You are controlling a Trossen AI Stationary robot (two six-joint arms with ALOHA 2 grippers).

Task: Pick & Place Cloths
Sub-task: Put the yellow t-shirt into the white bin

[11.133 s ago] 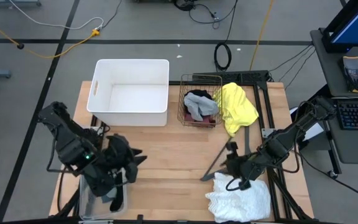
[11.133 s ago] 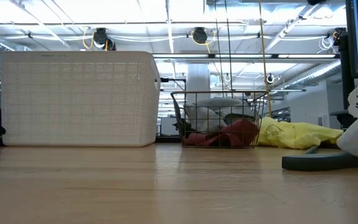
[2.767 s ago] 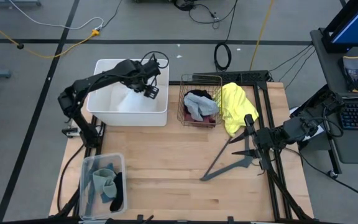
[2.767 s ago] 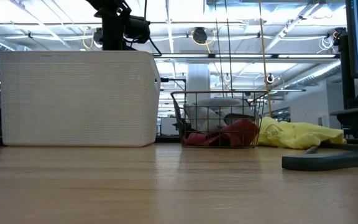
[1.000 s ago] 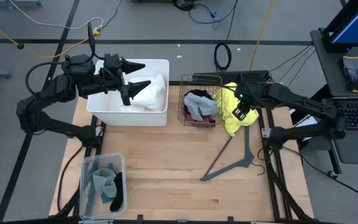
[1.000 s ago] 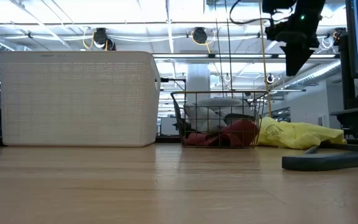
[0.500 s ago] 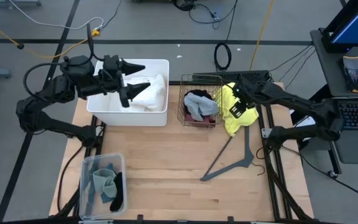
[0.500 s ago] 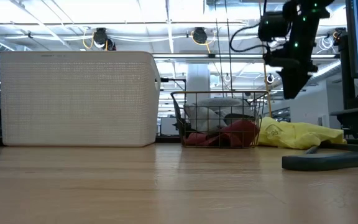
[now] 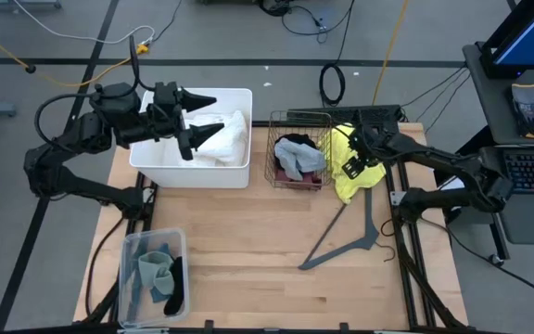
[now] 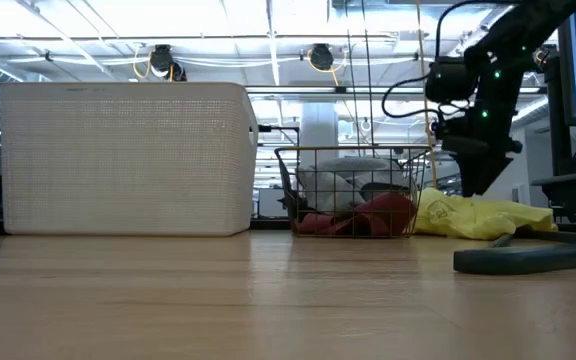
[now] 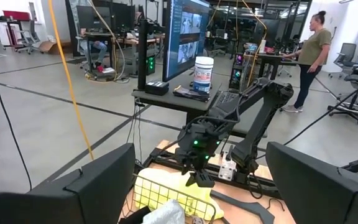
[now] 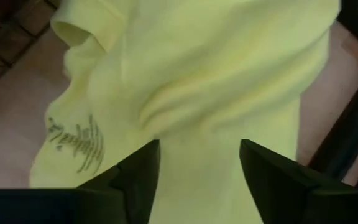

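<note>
I have the right gripper low over the yellow cloth, which lies on the wooden counter beside the wire basket; its jaws are spread, touching nothing. The left gripper hangs over the white bin left of the basket, jaws wide, the white cloth lying inside. Beyond the counter, desks, monitors and a standing person.
</note>
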